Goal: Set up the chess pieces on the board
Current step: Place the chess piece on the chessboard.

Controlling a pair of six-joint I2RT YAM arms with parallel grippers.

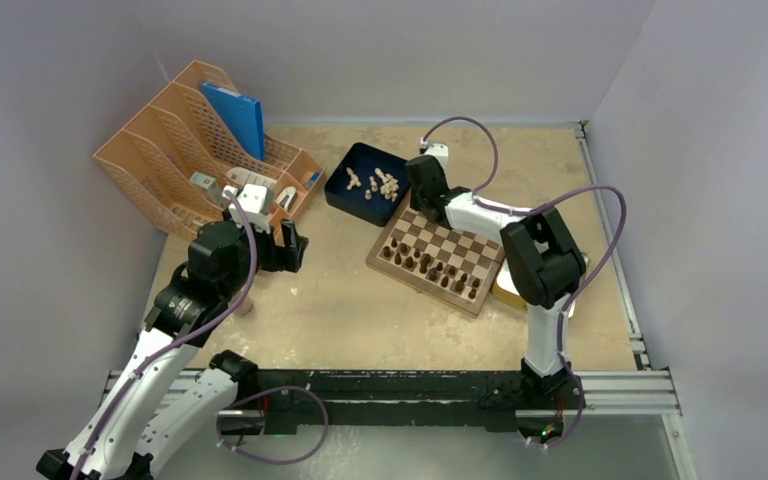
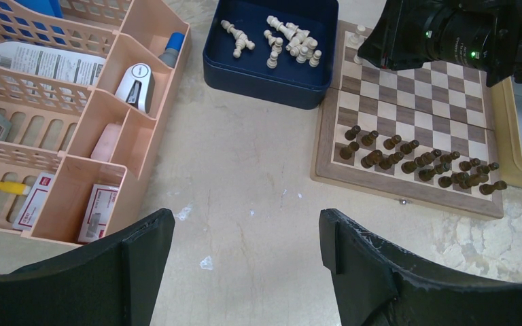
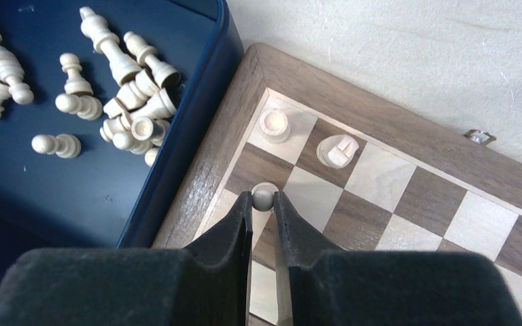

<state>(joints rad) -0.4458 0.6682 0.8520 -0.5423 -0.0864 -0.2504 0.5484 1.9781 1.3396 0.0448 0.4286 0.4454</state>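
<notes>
Presently, item 1: cream pawn (image 3: 264, 195), head pinched between the fingers of the right gripper (image 3: 263, 201), jaws pressed nearly together on it. Posn: over the board (image 3: 228, 136), corner region, 2nd row, just in front of the corner sq.; whether its base rests on the wood we cannot tell. Item 2: cream chess pieces already placed, back row: rook (image 3: 274, 124) on the corner sq., knight (image 3: 337, 150) on the sq. beside it, both upright, apart from the gripper tips. Item 3: cream pieces not yet placed, a dozen or so, lying mostly on their sides in a loose heap (image 3: 136, 115) in the dark blue tray (image 3: 54, 197), which sits touching or just beside the board's corner. Item 4: dark pieces (image 2: 414, 159), two rows along the opposite edge, which we judge set up. Progress, as we judge it: cream side barely begun, two down, one in hand, most of the back row and nearly all pawns left. Item 5: left gripper (image 2: 245, 234), fingers spread wide, nothing between them, hanging over bare table (image 2: 245, 156), well apart from the board. Item 6: peach desk organiser (image 2: 109, 122), w/ stapler and sundries, left of the tray.
</notes>
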